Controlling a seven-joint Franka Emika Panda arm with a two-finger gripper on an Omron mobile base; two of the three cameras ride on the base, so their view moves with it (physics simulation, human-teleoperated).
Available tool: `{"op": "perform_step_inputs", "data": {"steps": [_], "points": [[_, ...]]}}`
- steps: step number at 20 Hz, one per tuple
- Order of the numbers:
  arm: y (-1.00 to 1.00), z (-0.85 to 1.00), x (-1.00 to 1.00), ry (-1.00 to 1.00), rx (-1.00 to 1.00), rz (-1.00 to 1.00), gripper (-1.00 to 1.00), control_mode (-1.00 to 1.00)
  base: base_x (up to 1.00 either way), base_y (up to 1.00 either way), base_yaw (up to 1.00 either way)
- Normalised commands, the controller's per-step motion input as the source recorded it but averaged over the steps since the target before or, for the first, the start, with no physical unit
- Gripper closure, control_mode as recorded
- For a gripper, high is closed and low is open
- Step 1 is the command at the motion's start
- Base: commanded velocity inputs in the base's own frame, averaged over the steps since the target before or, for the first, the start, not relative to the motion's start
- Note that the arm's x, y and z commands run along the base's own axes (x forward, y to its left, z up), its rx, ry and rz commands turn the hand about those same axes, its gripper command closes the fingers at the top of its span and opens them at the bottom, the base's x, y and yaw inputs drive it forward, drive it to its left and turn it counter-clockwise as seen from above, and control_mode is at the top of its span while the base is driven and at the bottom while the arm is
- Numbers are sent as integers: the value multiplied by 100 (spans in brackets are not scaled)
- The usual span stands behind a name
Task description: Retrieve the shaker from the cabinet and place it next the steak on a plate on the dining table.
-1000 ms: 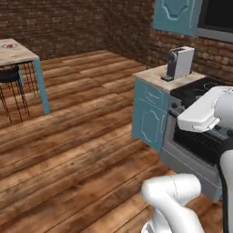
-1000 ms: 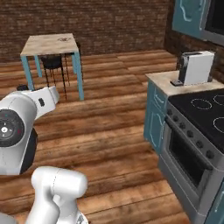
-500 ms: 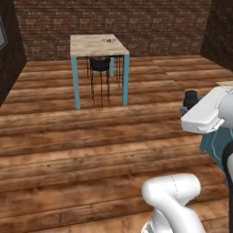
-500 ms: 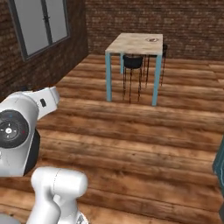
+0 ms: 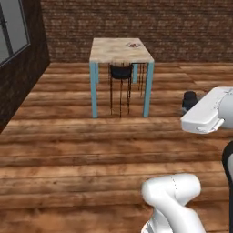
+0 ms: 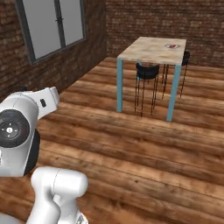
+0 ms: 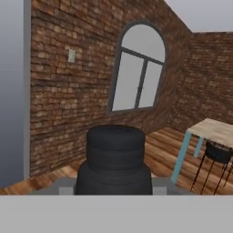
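One small black cylindrical shaker (image 7: 113, 159) with a narrower cap is seen close before the hand camera, upright, and it is judged to be pinched in the claw (image 5: 189, 101), though the fingertips themselves are hidden behind it, so the grip cannot be confirmed outright. Left to right in the left base view, a grey-framed window is set in the dark brick wall, then the beige marbled worktop (image 5: 111, 51) on teal-blue legs stands well apart across the wooden floor, with a black stool (image 5: 121, 73) tucked beneath it. Near the worktop's far right corner a round grey-white plate (image 5: 133, 44) is seen, carrying a small red steak (image 5: 133, 45). Slippage of the shaker could be caused by jolts during the drive. The plate could also be struck if the arm is lowered too early.
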Motion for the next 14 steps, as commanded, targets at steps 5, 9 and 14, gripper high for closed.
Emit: {"op": "perform_step_inputs", "data": {"steps": [5, 9, 14], "points": [[0, 0, 0, 0, 0, 0, 100, 100, 100, -78, 23], [0, 0, 0, 0, 0, 0, 100, 100, 96, -92, 13], [0, 0, 0, 0, 0, 0, 100, 100, 95, -94, 0]]}}
